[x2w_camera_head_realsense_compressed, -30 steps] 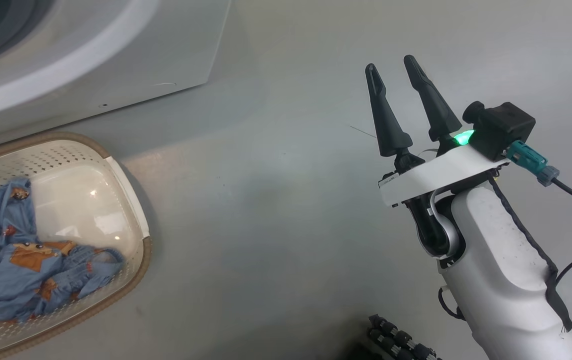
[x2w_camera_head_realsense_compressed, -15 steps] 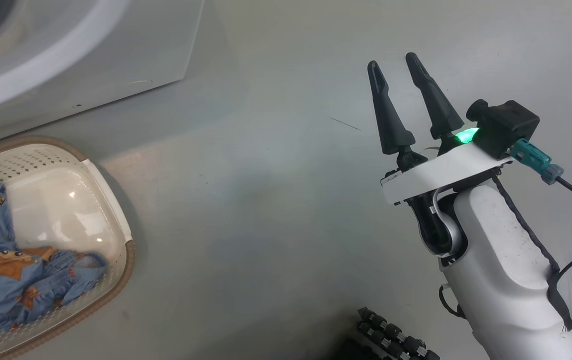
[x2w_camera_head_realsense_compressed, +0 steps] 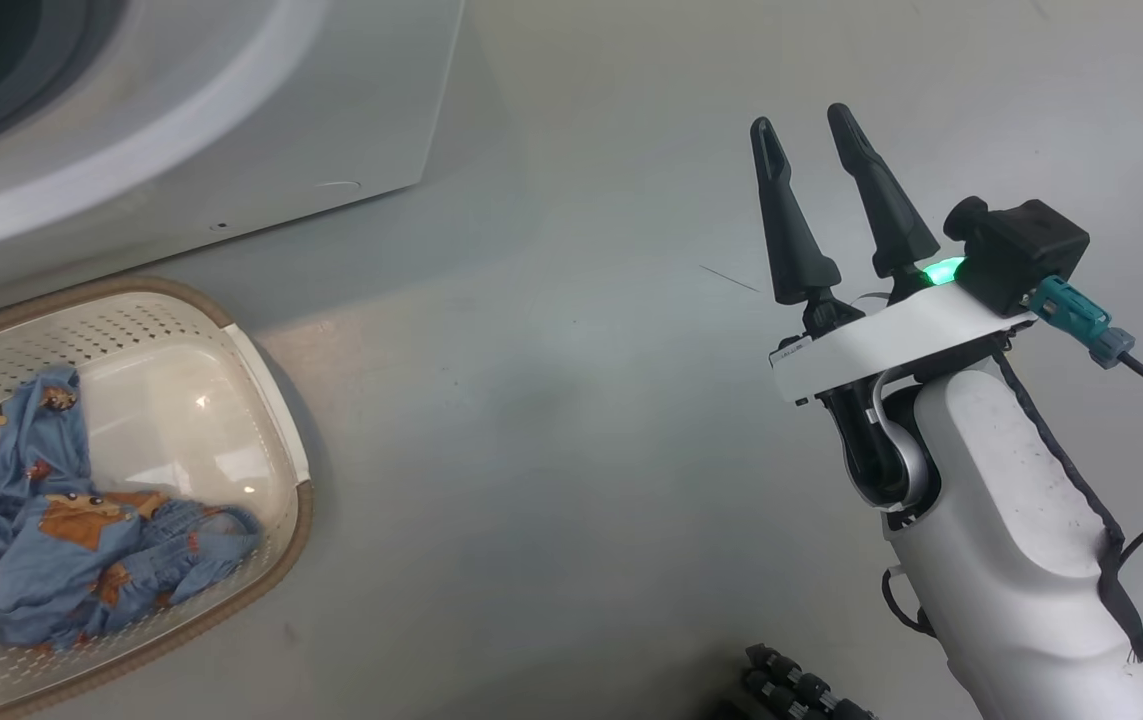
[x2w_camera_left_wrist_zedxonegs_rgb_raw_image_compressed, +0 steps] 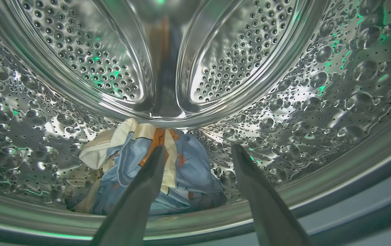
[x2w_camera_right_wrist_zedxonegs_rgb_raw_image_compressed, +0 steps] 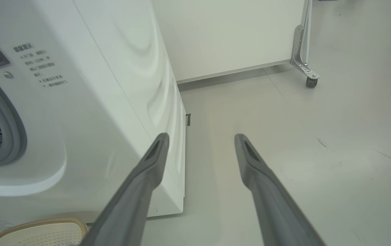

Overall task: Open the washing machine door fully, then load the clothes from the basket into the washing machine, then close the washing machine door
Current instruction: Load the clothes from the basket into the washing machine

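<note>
One basket (x2w_camera_head_realsense_compressed: 271, 410) cut off at edge; left fingers (x2w_camera_left_wrist_zedxonegs_rgb_raw_image_compressed: 137, 201) wide, hide part of clothes (x2w_camera_left_wrist_zedxonegs_rgb_raw_image_compressed: 195, 164); right fingers (x2w_camera_head_realsense_compressed: 789, 230) wide.

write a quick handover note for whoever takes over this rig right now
left end effector: open, inside the drum, nothing gripped.
right end effector: open, empty, above the floor beside the washing machine.
done: one bundle of blue and cream fabric lies in the drum.
to do: load the blue clothes from the basket, then close the door.
</note>
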You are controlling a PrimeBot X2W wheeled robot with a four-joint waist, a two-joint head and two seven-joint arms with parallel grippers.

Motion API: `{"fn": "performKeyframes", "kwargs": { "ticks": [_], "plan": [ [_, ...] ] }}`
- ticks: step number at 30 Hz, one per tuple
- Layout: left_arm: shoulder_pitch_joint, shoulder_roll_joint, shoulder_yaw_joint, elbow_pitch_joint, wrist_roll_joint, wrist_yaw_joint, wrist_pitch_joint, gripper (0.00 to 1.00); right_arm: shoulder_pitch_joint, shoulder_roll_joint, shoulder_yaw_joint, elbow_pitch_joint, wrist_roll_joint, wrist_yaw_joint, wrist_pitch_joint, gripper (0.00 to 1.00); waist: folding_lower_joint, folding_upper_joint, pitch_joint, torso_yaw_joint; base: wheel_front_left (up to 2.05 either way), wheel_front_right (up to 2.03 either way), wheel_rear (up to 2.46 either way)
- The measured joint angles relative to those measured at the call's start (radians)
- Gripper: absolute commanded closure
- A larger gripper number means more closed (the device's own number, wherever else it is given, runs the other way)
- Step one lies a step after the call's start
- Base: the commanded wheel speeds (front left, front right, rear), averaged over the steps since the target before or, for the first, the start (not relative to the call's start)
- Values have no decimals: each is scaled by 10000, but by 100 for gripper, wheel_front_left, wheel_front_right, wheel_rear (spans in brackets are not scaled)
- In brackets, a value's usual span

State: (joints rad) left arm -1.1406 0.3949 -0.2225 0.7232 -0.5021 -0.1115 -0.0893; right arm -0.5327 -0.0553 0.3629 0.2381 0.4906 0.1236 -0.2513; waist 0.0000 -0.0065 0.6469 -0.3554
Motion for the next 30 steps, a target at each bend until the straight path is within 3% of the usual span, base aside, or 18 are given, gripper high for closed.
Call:
{"fn": "performKeyframes", "kwargs": {
  "ticks": [22, 30],
  "plan": [
    [1755, -539, -715, 366, 59, -19, -1269, 0, 194, -140, -86, 414, -146, 0, 0, 0, 0, 0, -1309, 865, 0, 0, 0],
    [2414, -1005, -823, 217, -8, -59, -1498, 0, 396, -395, -186, 581, -146, 0, 0, 0, -1, 0, -1941, 1183, 0, 0, 0]
  ]
}}
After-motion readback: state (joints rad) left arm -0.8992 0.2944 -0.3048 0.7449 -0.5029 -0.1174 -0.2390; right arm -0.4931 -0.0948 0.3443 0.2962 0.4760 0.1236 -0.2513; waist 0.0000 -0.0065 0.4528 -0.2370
